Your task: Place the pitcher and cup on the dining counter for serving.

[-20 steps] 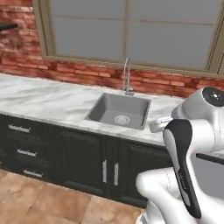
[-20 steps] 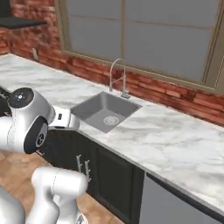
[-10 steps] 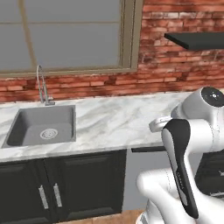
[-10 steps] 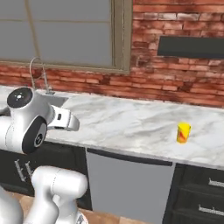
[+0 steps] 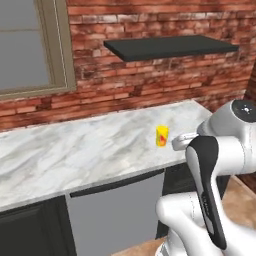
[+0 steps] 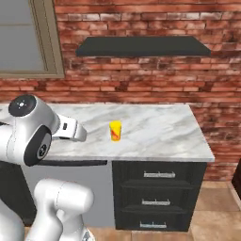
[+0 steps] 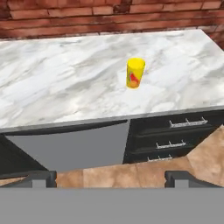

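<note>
The cup (image 5: 162, 136) (image 6: 115, 131) (image 7: 135, 73) is a small yellow tumbler with a red mark. It stands upright on the marble worktop (image 5: 75, 150) (image 6: 160, 132) (image 7: 57, 87) along the brick wall, near that worktop's right end. My gripper (image 7: 111, 179) is open and empty, well back from the worktop and over the floor, with the cup straight ahead and slightly right. The pitcher and the dining counter are out of view.
A black shelf (image 5: 170, 47) (image 6: 141, 46) hangs on the brick wall above the cup. Black drawers (image 6: 157, 197) (image 7: 175, 135) and a grey appliance panel (image 5: 115, 210) (image 7: 70, 151) sit under the worktop. A window (image 5: 25, 45) (image 6: 23, 37) is at the left.
The base has swung right along the wall, so the whole picture shifted: sink and tap left the view, while the cup, the shelf and the worktop's right end came in. Gripper stays open.
</note>
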Controlling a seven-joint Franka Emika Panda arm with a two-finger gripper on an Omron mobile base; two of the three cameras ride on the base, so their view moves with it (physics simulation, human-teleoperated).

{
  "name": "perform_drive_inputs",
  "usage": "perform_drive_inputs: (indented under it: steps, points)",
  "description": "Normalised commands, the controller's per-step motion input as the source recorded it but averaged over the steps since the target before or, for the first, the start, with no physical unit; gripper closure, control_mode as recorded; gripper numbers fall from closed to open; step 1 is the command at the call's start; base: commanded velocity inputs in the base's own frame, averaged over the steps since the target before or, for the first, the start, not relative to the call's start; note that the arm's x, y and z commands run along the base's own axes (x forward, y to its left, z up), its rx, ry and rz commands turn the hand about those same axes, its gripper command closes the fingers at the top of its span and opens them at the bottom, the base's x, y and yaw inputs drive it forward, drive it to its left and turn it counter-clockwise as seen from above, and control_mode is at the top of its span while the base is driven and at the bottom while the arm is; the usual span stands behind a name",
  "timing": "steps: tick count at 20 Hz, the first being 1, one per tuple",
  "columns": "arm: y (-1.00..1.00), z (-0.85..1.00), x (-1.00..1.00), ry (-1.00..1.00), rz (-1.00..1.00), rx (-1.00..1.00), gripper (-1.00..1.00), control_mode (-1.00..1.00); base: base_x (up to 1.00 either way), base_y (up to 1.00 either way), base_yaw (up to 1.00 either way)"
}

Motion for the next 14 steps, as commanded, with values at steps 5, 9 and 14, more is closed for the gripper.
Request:
perform_drive_inputs:
  steps: [5, 9, 14]
  points:
    - [0.0, 0.0, 0.0, 0.0, 0.0, 0.0, -1.0, 1.0, 0.66, -0.73, -0.11]
    - [0.0, 0.0, 0.0, 0.0, 0.0, 0.0, -1.0, 1.0, 0.81, -0.31, 0.0]
    - [0.0, 0.0, 0.0, 0.0, 0.0, 0.0, -1.0, 1.0, 0.56, -0.2, 0.01]
